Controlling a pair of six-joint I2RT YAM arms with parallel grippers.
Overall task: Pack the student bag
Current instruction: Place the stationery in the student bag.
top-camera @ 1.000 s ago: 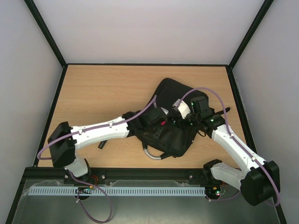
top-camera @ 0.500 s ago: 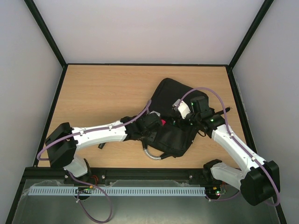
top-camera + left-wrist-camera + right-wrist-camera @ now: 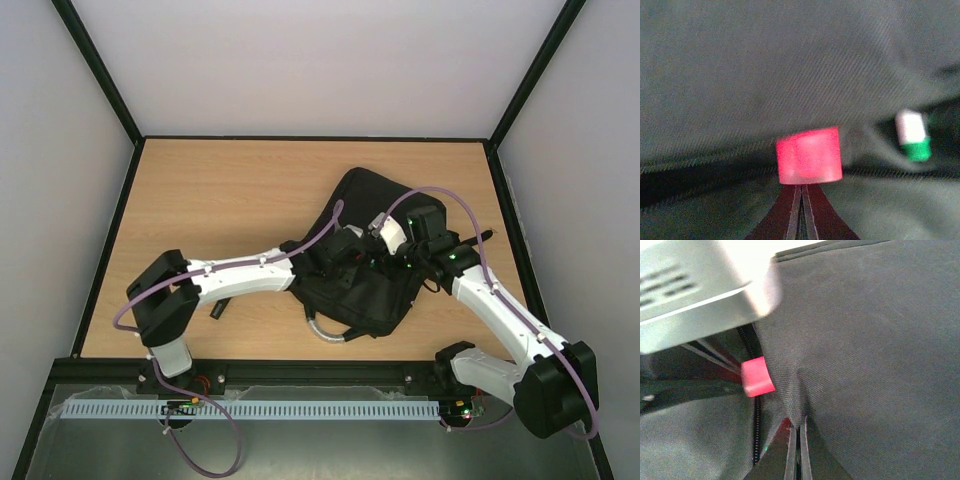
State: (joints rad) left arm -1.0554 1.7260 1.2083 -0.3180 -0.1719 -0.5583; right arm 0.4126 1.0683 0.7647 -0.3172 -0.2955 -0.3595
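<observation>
The black student bag [image 3: 368, 198] lies at the middle right of the table, its grey handle [image 3: 325, 332] towards me. My left gripper [image 3: 360, 262] is over the bag's middle, shut, with a red block right at its tips [image 3: 802, 186] beside the zip track [image 3: 757, 425]. The same red block [image 3: 757, 376] shows in the right wrist view. From the right, my right gripper [image 3: 387, 262] reaches in. It is shut on a pinched fold of the bag's fabric [image 3: 880, 340] at its tips [image 3: 797, 429].
A small black item [image 3: 217, 308] lies on the wood left of the bag, under my left arm. A white and green bit [image 3: 913, 135] shows right of the red block. The left gripper's white body [image 3: 700, 285] fills the upper left of the right wrist view.
My left gripper has stayed over the bag's middle, with its arm shifting a little. The right arm and the bag have stayed put.
</observation>
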